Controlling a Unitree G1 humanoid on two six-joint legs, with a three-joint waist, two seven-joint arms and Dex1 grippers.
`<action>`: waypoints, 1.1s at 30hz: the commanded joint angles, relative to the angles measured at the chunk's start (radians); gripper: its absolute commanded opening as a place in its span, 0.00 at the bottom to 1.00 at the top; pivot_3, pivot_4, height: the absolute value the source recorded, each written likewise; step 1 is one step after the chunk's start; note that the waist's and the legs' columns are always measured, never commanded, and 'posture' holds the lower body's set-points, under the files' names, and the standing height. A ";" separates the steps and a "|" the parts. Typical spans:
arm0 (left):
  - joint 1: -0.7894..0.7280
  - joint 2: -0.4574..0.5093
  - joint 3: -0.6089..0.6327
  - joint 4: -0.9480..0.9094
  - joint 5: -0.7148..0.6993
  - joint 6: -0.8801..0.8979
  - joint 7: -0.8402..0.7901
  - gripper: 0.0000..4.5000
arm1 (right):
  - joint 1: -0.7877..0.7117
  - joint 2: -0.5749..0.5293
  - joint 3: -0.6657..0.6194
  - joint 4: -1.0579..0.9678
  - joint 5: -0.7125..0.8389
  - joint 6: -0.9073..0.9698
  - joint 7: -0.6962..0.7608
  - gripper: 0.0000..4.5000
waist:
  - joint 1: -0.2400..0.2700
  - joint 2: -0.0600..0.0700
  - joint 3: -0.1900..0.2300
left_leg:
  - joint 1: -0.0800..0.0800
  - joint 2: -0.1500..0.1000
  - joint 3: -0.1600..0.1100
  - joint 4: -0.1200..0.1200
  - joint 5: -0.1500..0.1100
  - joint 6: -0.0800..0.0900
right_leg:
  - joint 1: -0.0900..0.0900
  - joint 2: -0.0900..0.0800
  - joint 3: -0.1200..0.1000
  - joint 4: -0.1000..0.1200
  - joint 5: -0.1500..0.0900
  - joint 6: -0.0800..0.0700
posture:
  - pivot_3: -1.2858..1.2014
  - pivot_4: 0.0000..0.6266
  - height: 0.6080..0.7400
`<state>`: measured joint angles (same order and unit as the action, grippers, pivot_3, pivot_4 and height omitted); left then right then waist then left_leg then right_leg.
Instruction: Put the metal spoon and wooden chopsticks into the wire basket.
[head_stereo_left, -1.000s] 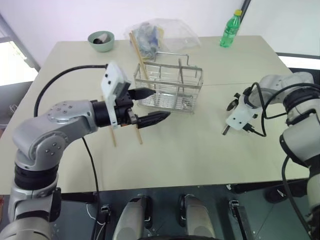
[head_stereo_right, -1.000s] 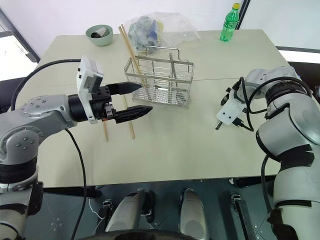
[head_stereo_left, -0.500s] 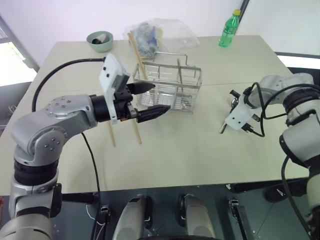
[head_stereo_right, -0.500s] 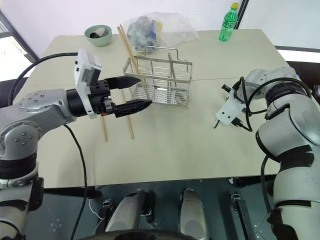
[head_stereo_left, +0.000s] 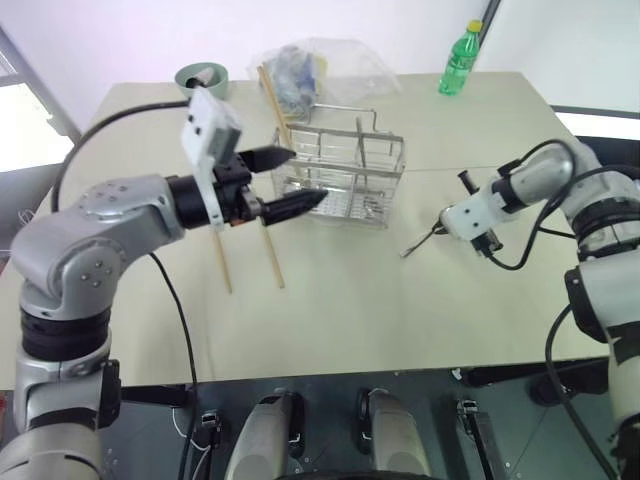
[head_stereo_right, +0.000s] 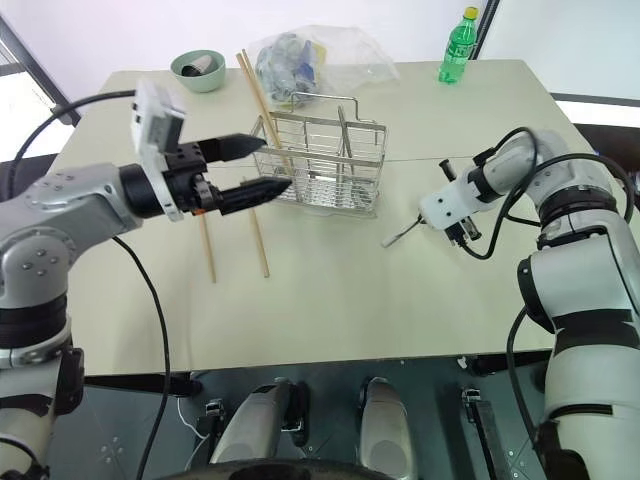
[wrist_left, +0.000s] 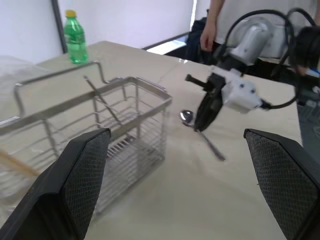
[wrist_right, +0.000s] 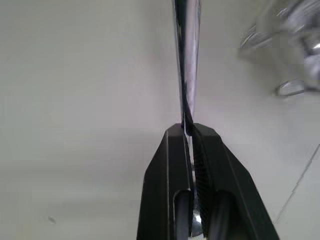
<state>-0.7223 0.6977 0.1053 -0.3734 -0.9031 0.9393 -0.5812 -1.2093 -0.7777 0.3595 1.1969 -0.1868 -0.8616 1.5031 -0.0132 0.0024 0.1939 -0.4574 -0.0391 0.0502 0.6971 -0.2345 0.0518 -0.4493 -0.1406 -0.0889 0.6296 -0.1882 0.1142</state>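
Right wrist view has the right gripper (wrist_right: 189, 131) clamped on the metal spoon (wrist_right: 185, 60) (handle pinched edge-on); the left gripper (head_stereo_left: 283, 180) gapes wide beside the wire basket (head_stereo_left: 345, 175).

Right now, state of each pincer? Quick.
Left pincer: open, empty, beside the wire basket.
Right pincer: closed on the metal spoon, gripping it by one end.

Green bottle (head_stereo_left: 461, 59), bowl (head_stereo_left: 203, 77), plastic bag (head_stereo_left: 322, 62).
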 joint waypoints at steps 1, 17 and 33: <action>-0.042 0.020 0.024 0.039 0.032 -0.047 -0.044 1.00 | 0.108 -0.119 -0.006 -0.436 0.427 0.443 0.111 0.02 | 0.005 0.000 0.000 | 0.000 0.000 -0.001 0.000 0.000 0.000 | 0.000 -0.001 0.000 0.000 0.000 0.000 | 0.52 0.24 0.59; -0.172 -0.042 -0.055 0.188 0.162 -0.133 -0.183 1.00 | -0.061 -0.053 -0.364 -0.766 0.805 1.478 -0.269 0.02 | 0.012 -0.001 0.000 | -0.006 -0.002 0.002 -0.001 -0.003 -0.001 | -0.010 -0.009 -0.003 0.001 0.000 -0.001 | 0.52 0.24 0.59; -0.156 -0.030 0.005 0.140 0.170 -0.100 -0.134 1.00 | 0.049 0.172 -0.372 -0.644 0.614 1.335 -0.476 0.16 | 0.023 -0.001 0.000 | -0.006 -0.004 0.003 0.000 -0.002 0.003 | -0.009 -0.007 -0.003 0.003 0.001 0.000 | 0.52 0.24 0.59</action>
<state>-0.8704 0.6541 0.0714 -0.2012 -0.7280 0.8418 -0.7236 -1.1581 -0.6064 0.0112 0.5676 0.4361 0.4828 1.0317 0.0095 0.0016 0.1941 -0.4632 -0.0426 0.0534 0.6976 -0.2362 0.0549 -0.4579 -0.1477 -0.0915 0.6325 -0.1875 0.1141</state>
